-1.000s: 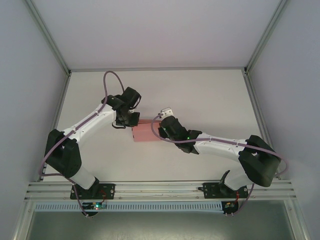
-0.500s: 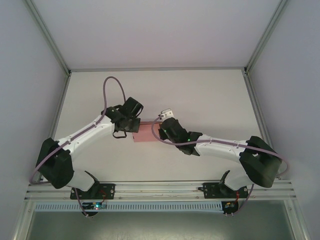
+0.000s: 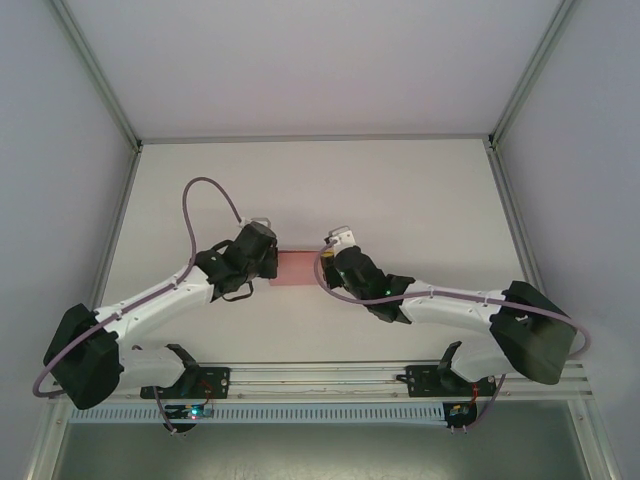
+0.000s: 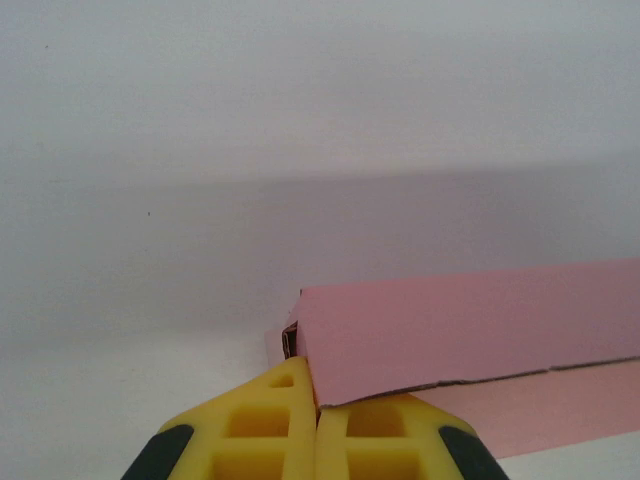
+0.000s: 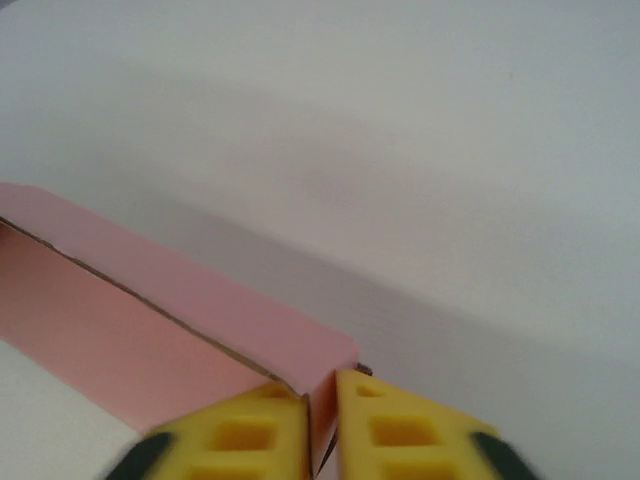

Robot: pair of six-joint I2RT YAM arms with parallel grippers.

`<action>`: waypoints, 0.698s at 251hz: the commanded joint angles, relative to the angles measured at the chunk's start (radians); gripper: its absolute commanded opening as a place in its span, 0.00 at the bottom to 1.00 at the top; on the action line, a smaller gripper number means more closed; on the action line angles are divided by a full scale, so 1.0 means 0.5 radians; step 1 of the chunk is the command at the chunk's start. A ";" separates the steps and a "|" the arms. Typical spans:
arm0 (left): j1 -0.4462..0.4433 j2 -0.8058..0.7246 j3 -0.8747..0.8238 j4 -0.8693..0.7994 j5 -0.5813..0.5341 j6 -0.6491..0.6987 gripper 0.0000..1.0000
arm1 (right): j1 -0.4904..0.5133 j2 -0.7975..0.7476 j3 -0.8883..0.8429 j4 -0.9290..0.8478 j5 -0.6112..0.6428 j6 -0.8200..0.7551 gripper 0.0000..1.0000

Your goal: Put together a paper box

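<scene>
Pinching opposite ends of the paper box (image 3: 296, 268), both jaws closed on its card

white table (image 3: 400, 190), pale grey enclosure walls (image 3: 60, 150), aluminium frame rails (image 3: 320, 378), soft light

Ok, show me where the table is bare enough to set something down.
Widest free patch: the far table, between the back wall and the paper box. A smaller one lies near, between the box and the base rail. Crowded mid-table, where the left gripper and right gripper clamp the box's ends.
</scene>
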 commanded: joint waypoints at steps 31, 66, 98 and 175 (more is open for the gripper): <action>-0.082 0.153 -0.110 -0.296 0.094 -0.073 0.00 | -0.024 -0.122 0.249 -0.450 -0.014 0.270 0.64; -0.089 0.072 -0.171 -0.222 0.065 -0.095 0.00 | -0.124 -0.165 0.254 -0.350 0.017 0.501 0.81; -0.104 0.015 -0.201 -0.177 0.059 -0.090 0.00 | -0.196 -0.075 0.347 -0.472 0.135 0.681 0.85; -0.126 0.034 -0.192 -0.166 0.022 -0.090 0.00 | -0.259 0.213 0.429 -0.670 -0.252 0.808 0.71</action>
